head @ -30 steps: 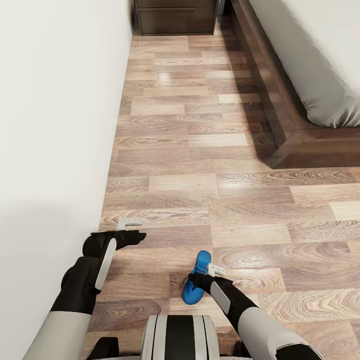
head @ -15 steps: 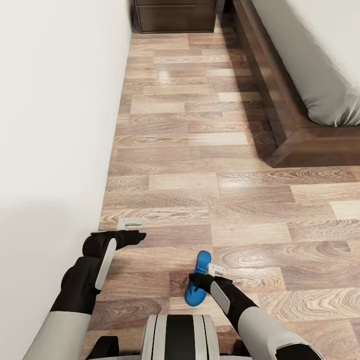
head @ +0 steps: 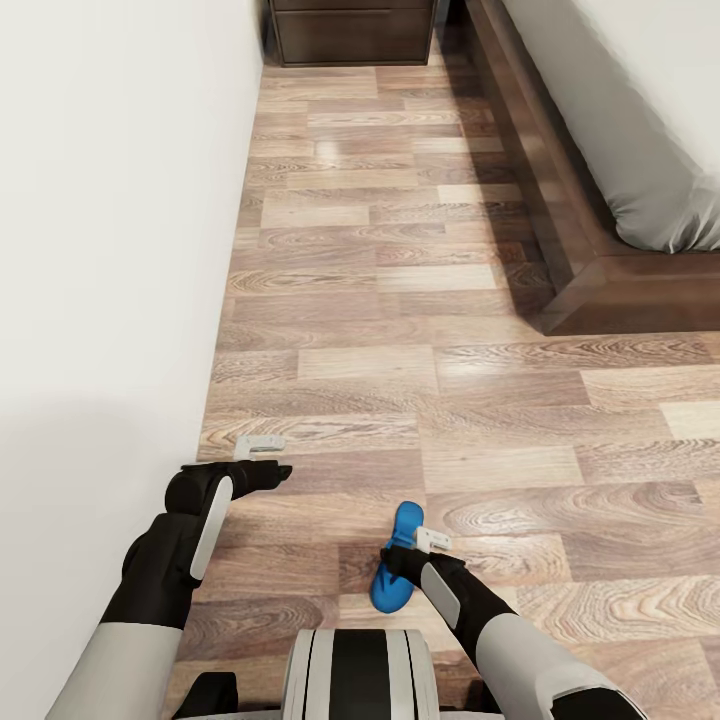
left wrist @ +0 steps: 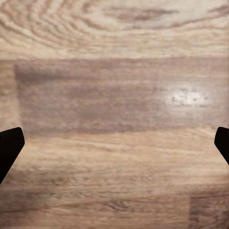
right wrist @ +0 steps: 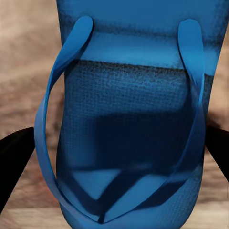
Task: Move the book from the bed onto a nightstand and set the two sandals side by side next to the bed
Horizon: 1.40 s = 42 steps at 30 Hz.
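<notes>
A blue sandal (head: 397, 565) hangs off the floor at my right gripper (head: 408, 560), near the bottom of the head view. In the right wrist view the sandal (right wrist: 129, 119) spans the gap, and the two dark fingertips (right wrist: 14, 157) press its side edges, so the gripper (right wrist: 114, 162) is shut on it. My left gripper (head: 268, 470) hovers over bare floor by the wall, open, with nothing between its fingers (left wrist: 9, 148). The bed (head: 640, 120), white mattress on a dark frame, runs along the right. A dark nightstand (head: 350, 35) stands at the far end. The book and the other sandal are out of view.
A white wall (head: 110, 250) closes off the left side. Wood-plank floor (head: 400, 300) forms a corridor between the wall and the bed frame (head: 580, 290), reaching the nightstand. The frame's near corner juts out at mid right.
The whole view shifted up by a few pixels, so the camera moved. The right gripper and sandal sit marginally lower in the picture. The left arm is unchanged.
</notes>
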{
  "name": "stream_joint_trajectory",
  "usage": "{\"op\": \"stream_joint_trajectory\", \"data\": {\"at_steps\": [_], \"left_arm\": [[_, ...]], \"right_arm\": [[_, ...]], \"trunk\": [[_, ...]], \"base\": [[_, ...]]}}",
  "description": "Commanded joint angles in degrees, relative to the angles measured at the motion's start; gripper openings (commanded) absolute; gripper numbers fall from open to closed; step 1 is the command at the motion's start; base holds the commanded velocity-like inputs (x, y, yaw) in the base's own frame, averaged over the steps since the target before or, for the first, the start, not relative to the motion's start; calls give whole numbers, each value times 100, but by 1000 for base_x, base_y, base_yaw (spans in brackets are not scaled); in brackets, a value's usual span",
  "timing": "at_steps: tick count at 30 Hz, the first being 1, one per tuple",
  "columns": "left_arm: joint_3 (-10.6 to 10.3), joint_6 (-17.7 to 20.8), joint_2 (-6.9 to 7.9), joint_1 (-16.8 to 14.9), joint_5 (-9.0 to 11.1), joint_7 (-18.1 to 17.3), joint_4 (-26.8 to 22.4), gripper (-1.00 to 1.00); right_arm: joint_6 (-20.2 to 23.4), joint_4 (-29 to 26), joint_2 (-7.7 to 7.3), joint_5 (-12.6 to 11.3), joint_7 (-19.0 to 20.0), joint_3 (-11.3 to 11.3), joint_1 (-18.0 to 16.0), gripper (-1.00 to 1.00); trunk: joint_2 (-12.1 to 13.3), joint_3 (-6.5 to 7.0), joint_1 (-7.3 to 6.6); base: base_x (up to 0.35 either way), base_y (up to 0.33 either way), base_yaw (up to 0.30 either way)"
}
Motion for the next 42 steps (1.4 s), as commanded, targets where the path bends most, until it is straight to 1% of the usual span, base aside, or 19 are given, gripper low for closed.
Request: {"op": "stream_joint_trajectory", "data": {"at_steps": [1,2,19,29,37,39,40,42], "left_arm": [[1,25,-2,-4,34,11,-2,100],[1,25,-2,-4,34,11,-2,100],[-1,0,-1,-6,32,-7,24,100],[-7,-17,-2,-4,8,0,60,100],[-8,-19,-2,-4,1,7,67,100],[-8,-24,-2,-4,0,9,73,100],[-8,-25,-2,-4,-2,9,81,100],[-8,-27,-4,-4,-4,13,87,100]], "right_arm": [[5,-1,0,-153,31,26,5,-100],[5,-1,0,-153,31,26,5,-100],[-2,6,0,-153,27,26,3,-100],[-2,53,0,-152,-39,30,5,-100],[-2,273,0,-91,-90,63,20,-100],[-5,336,0,-41,-95,103,28,-100],[-19,355,0,31,-97,155,37,-100],[-30,350,0,101,-100,193,48,-100]], "trunk": [[-1,-4,2],[-1,-4,2],[22,372,-42],[35,594,-67],[46,771,-88],[49,815,-93],[50,838,-96],[53,882,-101]], "base": [[0,0,0],[0,0,0],[0,0,0],[0,0,0],[0,0,0],[0,0,0],[0,0,0],[0,0,0]]}}
